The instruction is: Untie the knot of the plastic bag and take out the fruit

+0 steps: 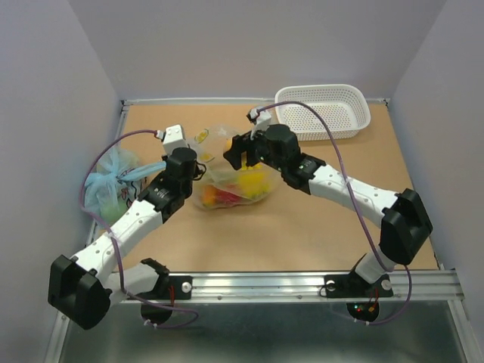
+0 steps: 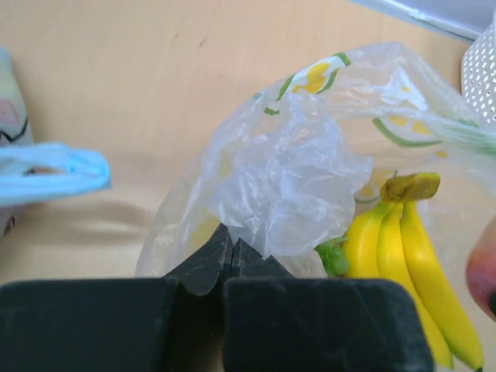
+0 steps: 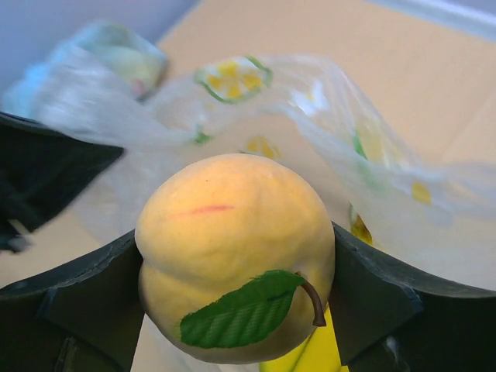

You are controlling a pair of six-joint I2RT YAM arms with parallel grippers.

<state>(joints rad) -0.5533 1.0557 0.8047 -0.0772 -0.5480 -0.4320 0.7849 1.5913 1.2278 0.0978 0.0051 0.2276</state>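
Note:
The clear plastic bag (image 1: 231,185) lies mid-table, open, with fruit inside; no tied knot shows. In the left wrist view the bag (image 2: 287,170) holds yellow bananas (image 2: 411,256) and green grapes (image 2: 333,256). My left gripper (image 2: 230,242) is shut on a fold of the bag's film at its left edge (image 1: 198,168). My right gripper (image 3: 236,298) is shut on a yellow-orange peach (image 3: 232,248) with a green leaf, held above the bag (image 3: 325,124). In the top view the right gripper (image 1: 243,153) is over the bag's far side.
A white mesh basket (image 1: 324,111) stands at the back right. A light-blue bag (image 1: 110,185) lies at the left edge, its ear in the left wrist view (image 2: 50,170). Bare wooden table (image 1: 302,234) lies in front of the bag.

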